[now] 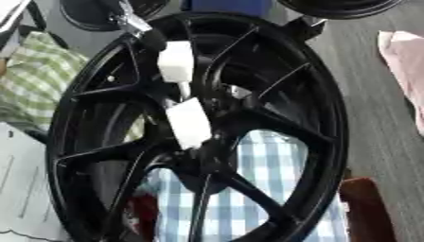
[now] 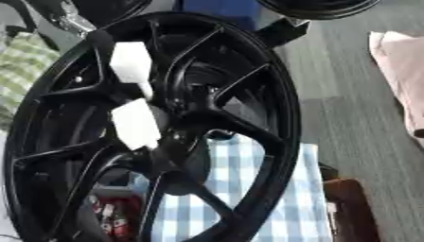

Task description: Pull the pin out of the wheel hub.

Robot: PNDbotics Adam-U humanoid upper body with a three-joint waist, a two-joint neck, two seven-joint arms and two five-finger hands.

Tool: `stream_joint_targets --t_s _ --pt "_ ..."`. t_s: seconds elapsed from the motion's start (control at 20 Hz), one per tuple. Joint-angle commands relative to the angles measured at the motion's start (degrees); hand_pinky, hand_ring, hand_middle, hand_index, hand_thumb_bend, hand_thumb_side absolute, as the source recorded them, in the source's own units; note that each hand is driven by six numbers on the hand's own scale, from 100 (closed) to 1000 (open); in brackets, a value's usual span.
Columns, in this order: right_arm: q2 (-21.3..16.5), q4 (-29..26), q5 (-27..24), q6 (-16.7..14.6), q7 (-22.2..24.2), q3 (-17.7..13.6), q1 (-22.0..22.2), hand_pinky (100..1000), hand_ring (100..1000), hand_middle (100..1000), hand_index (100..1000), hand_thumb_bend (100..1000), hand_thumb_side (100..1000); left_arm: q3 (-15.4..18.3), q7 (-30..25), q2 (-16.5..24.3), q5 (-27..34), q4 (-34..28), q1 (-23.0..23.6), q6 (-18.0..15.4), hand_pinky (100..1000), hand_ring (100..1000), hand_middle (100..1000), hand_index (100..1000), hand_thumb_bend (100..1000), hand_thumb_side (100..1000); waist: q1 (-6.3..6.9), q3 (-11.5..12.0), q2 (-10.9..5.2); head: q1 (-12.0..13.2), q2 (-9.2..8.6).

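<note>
Checked cloth (image 1: 273, 189), grey floor (image 2: 348, 85), perhaps carpet

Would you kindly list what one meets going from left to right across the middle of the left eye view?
Green checked cloth → left rim of the black wheel → white-padded fingers at the hub → right rim of the wheel → grey floor → pink cloth.
</note>
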Motion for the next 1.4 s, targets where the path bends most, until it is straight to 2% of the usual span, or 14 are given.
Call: stream_joint_targets --t_s 0.05,0.25,0.5,0.95,1.4 --pt "-0.7 -1.1 -0.3 0.1 0.0 -0.2 -0.2 806 578 686 607 100 707 -0.1 -0.3 0.8 1.0 0.4 -1.5 -0.8 891 827 801 886 862 483 -0.56 -0.1 -8.53 0.2 -0.89" --pt "-0.7 -1.1 -0.4 0.1 0.0 -0.3 -0.2 806 577 686 607 100 706 -1.2 -0.3 0.9 2.9 0.2 -1.3 -2.3 898 834 798 883 934 522 -0.51 -0.1 -8.55 0.3 -0.90" --pt "-0.7 -1.1 -0.4 0.1 -0.1 -0.3 -0.2 806 577 686 606 100 706 -2.3 -0.3 1.4 3.3 -1.4 -0.9 -2.9 886 826 783 868 914 491 -0.46 -0.1 -8.58 0.2 -1.11" --pt "-0.7 -1.1 -0.2 0.3 0.1 0.0 -0.1 806 577 685 606 100 709 -3.6 -0.3 2.5 -2.2 -6.5 -0.2 3.1 876 827 780 872 908 454 -0.35 -0.2 -8.41 -0.3 -1.86" --pt "-0.5 -1.1 -0.1 0.5 0.2 0.1 -0.1 806 577 685 606 100 714 -5.6 -0.3 2.2 -3.0 -8.0 0.0 4.9 849 799 746 850 847 472 -0.19 -0.3 -8.30 0.2 -1.76"
